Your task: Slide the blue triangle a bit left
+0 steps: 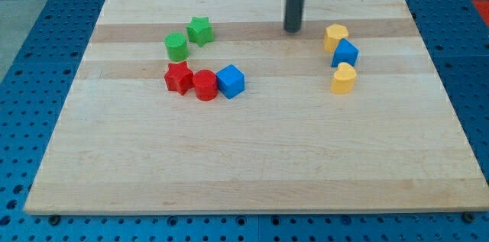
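The blue triangle [345, 53] lies at the view's right on the wooden board [252, 158], wedged between a yellow block [335, 37] above it and a yellow heart-shaped block [344, 79] below it. My tip [293, 30] rests on the board up and to the left of the blue triangle, a short way left of the upper yellow block, touching none of them.
At the view's left a cluster holds a green star [200, 30], a green cylinder [176, 46], a red star [179, 78], a red cylinder [205, 85] and a blue cube [230, 82]. Blue perforated table surrounds the board.
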